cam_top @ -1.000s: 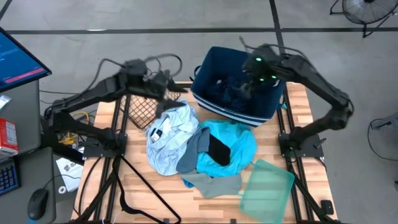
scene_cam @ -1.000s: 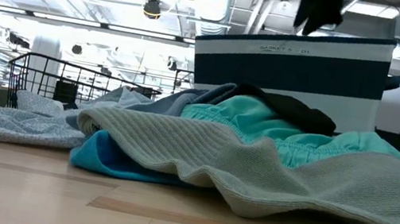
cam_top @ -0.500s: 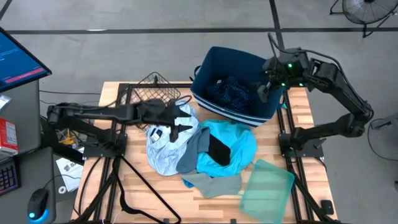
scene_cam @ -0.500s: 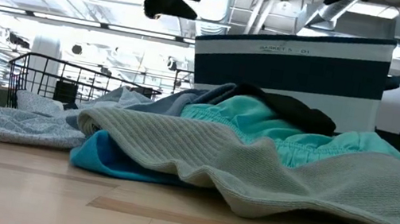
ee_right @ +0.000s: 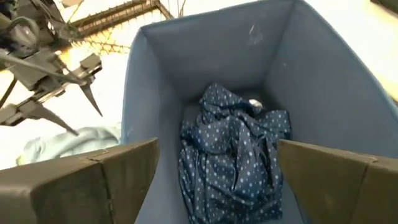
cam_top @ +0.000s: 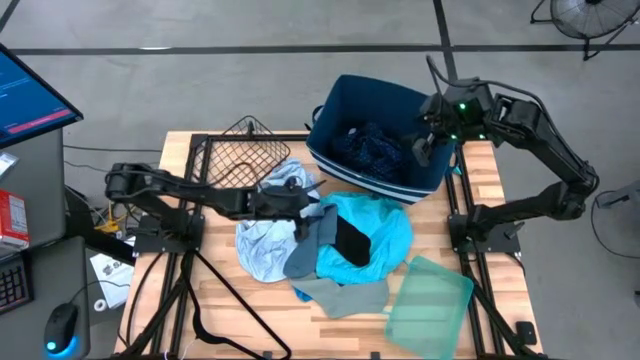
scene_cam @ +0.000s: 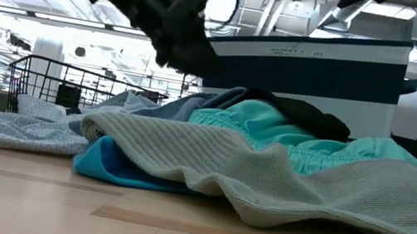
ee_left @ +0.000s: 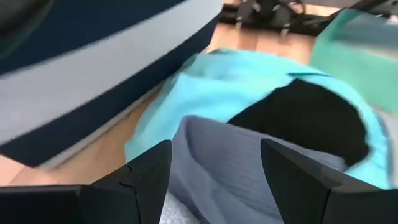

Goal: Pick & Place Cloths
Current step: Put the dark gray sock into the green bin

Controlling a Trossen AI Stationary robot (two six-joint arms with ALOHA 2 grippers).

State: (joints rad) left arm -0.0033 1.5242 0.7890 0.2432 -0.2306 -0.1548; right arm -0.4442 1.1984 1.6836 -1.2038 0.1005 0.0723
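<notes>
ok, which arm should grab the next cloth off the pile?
Left. Its gripper hangs open right over the grey cloth in the pile, while the right gripper sits at the navy bin, away from the pile.

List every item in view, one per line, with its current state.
left gripper: open, above the grey cloth
right gripper: open, empty, over the bin
navy bin: holds the polka-dot navy cloth
turquoise cloth: crumpled on table
black cloth: on the turquoise
green tray: empty
</notes>
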